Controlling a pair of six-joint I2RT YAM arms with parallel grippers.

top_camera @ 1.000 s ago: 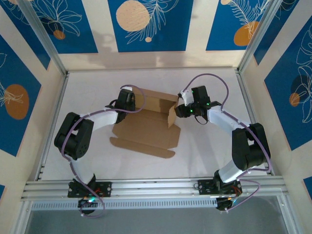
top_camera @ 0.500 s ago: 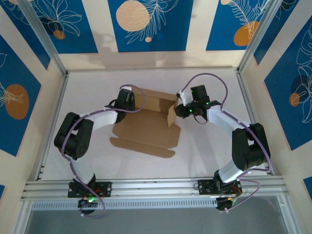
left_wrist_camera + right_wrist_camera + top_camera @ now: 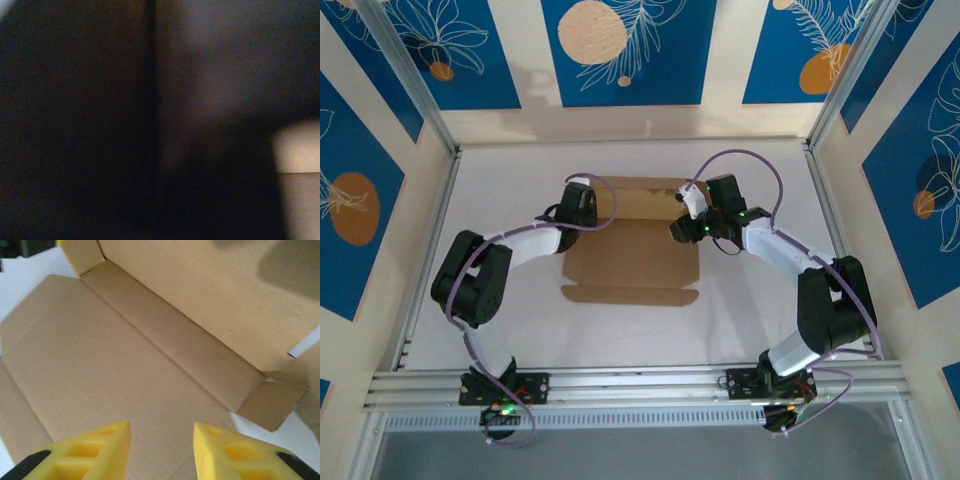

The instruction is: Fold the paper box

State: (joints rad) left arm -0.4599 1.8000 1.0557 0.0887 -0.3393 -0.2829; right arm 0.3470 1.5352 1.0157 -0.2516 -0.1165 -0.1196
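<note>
The paper box [image 3: 630,255] lies open at the table's middle, plain brown, its front flap flat and square to the near edge. Its back panel [image 3: 215,295] rises behind a creased strip, and a small corner tab [image 3: 272,407] sticks out at the right. My left gripper [image 3: 582,203] is at the box's far left corner and is shut. Whether it pinches cardboard is hidden, because a dark blurred surface [image 3: 200,100] sits against its lens. My right gripper [image 3: 677,228] hovers over the box's right edge. Its yellow fingertips [image 3: 161,427] stand apart above the base panel [image 3: 125,365] with nothing between them.
The white tabletop [image 3: 500,180] surrounds the box. Metal frame rails run along the near edge [image 3: 630,385] and both sides. Blue patterned walls close in the back and sides. Purple cables loop above both wrists.
The box has swung from skewed to square with the table. Its upright right flap no longer juts inward. My right gripper has moved slightly left and slightly up. The left arm has held still.
</note>
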